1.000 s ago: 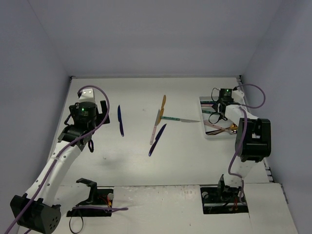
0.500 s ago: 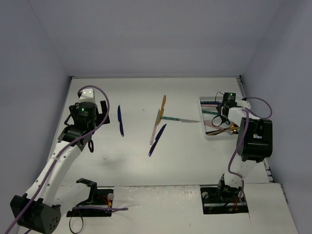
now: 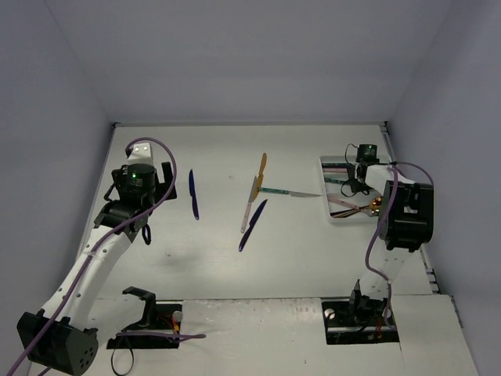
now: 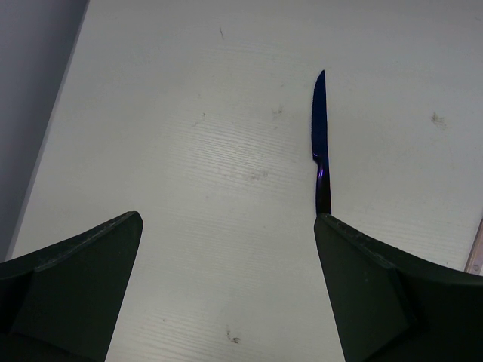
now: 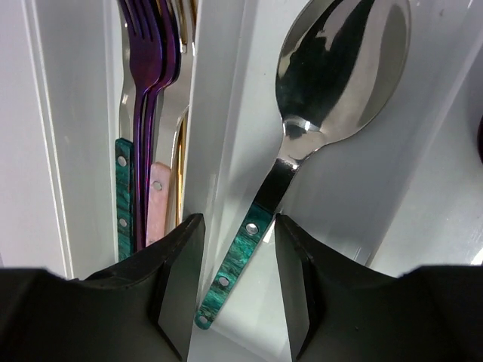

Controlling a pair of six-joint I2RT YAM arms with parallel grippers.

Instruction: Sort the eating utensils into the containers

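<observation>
My right gripper point(image 5: 239, 220) hangs low over the white containers tray point(image 5: 219, 113), open. A teal-handled silver spoon point(image 5: 336, 68) lies in one compartment; its handle runs between the fingers with a gap on each side. Purple forks point(image 5: 151, 60) and teal and pink handles fill the compartment to its left. From above, that gripper point(image 3: 354, 186) is over the tray point(image 3: 325, 160) at the right. My left gripper point(image 4: 228, 217) is open over bare table, and a dark blue knife point(image 4: 321, 143) lies just ahead of its right finger.
Loose utensils lie mid-table: a gold one point(image 3: 262, 164), a pink-handled one point(image 3: 249, 205), a teal-handled knife point(image 3: 293, 192) and a dark blue knife point(image 3: 252, 225). The other dark blue knife point(image 3: 192, 193) lies right of my left gripper point(image 3: 153, 171). Grey walls enclose the table.
The right arm's wrist has shifted a little over the tray, and its jaws stay the same width apart. The left arm and the loose utensils have not moved.
</observation>
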